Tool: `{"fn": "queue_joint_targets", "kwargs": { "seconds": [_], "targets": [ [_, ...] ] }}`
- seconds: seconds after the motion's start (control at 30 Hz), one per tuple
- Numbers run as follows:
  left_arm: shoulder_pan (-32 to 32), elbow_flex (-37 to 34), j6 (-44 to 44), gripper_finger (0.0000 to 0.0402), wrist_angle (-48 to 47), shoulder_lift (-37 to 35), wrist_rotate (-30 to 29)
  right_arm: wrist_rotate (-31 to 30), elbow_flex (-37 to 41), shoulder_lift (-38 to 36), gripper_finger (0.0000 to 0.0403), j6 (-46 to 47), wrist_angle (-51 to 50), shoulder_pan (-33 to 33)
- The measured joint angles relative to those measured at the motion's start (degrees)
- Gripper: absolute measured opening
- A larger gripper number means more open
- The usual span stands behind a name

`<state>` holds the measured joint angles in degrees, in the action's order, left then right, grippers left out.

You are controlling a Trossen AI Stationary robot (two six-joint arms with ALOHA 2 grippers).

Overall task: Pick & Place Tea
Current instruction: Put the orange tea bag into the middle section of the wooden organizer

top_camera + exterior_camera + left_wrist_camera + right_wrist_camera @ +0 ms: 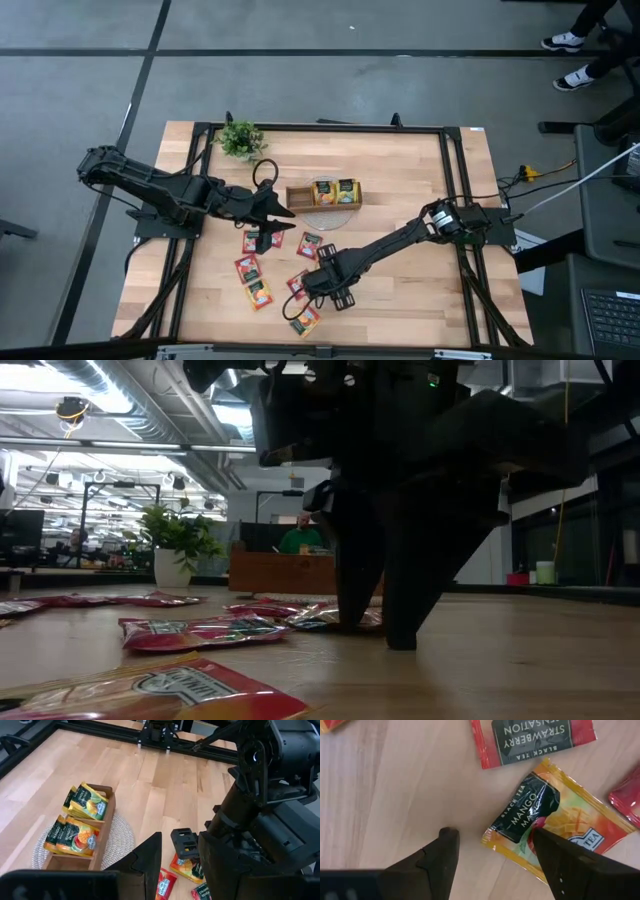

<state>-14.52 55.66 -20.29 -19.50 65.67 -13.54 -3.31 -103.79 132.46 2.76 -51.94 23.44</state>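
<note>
Several red and orange tea sachets (258, 270) lie flat on the wooden table. My right gripper (495, 837) points straight down, open, low over an orange mango sachet (555, 825). One finger stands over bare wood beside the sachet's corner, the other over its printed face. A red strawberry sachet (535, 740) lies just beyond. My left gripper (278, 210) hangs above the table near the brown tray (322, 193), open, with nothing between its fingers (150, 850). Yellow-green and orange sachets (85, 802) stand in two of the tray's compartments. My right gripper comes at the mango sachet from above, one fingertip (547, 845) over the sachet's face near its corner (492, 837). I cannot tell whether that finger touches it. The sachet lies flat on the table.
The tray rests on a round woven mat (122, 837). A small potted plant (241, 139) stands at the table's far left. A black frame (450, 180) borders the table. Bare wood spreads to the near right. A person's feet (572, 60) show beyond the far right corner.
</note>
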Motion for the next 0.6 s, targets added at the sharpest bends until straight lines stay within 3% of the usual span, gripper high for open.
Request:
{"fn": "queue_joint_targets", "kwargs": {
  "seconds": [0.17,0.5,0.6],
  "targets": [
    [0.0,0.0,-0.11,0.0125,0.01,0.0,0.01,-0.59,0.02,0.09,0.022,0.12,0.14,-0.13],
    [0.0,0.0,-0.17,0.0125,0.01,0.0,0.11,-4.12,0.11,0.24,0.0027,-0.03,0.86,-0.31],
    [0.0,0.0,-0.17,0.0125,0.0,0.0,0.11,-4.17,0.13,0.24,0.001,0.35,1.05,-0.32]
  ]
}}
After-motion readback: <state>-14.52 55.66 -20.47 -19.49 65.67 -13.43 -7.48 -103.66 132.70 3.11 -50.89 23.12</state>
